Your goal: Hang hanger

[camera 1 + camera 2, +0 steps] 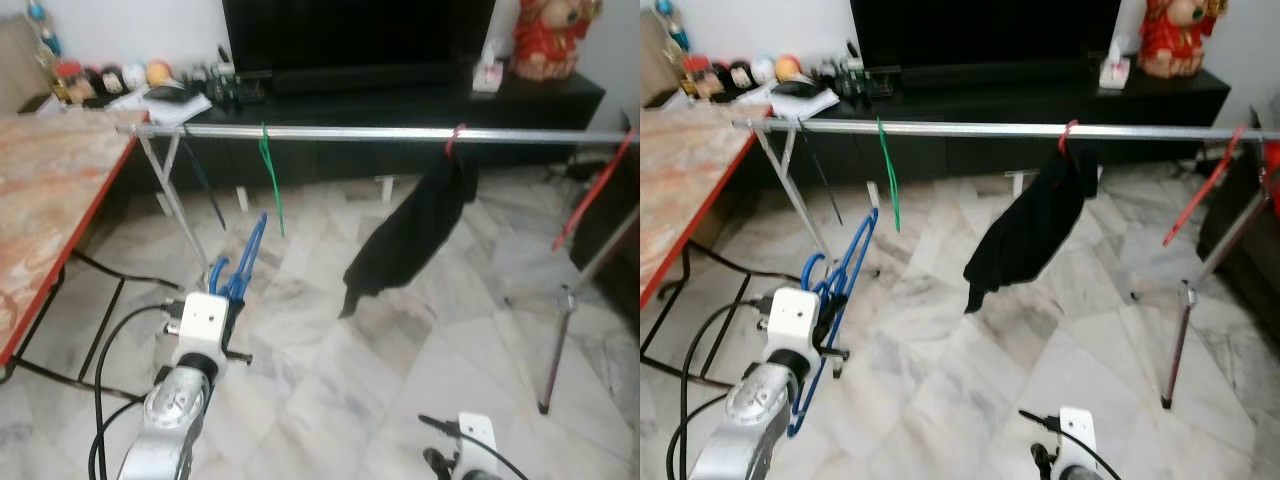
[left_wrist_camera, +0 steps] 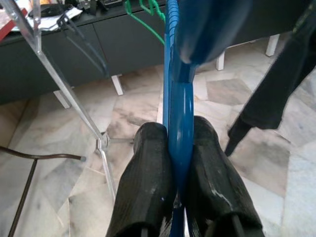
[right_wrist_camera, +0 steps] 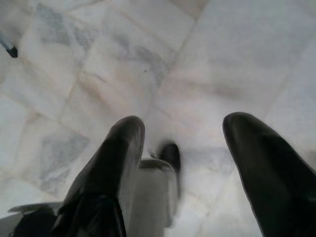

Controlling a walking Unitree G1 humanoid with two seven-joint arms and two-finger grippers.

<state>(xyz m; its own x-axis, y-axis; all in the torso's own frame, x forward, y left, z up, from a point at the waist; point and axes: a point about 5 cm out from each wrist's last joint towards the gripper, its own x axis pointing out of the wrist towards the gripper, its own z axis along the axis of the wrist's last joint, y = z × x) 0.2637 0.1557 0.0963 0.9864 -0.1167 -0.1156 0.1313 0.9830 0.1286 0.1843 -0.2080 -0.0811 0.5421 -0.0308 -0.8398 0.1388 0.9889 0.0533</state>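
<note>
Left claw (image 2: 178,163) clamped tight on blue hanger (image 1: 845,265), right claw (image 3: 185,148) wide apart; might miss the rail (image 1: 400,133), hitting green hanger (image 1: 271,180)

Glossy blue plastic hanger (image 2: 178,103); shiny metal rail (image 1: 380,133); polished marble floor (image 1: 400,390).

Blue hanger (image 2: 177,113) upright, below rail (image 1: 380,133)

Right pincer (image 3: 180,143) (spread) — marble floor (image 3: 163,64).
</note>
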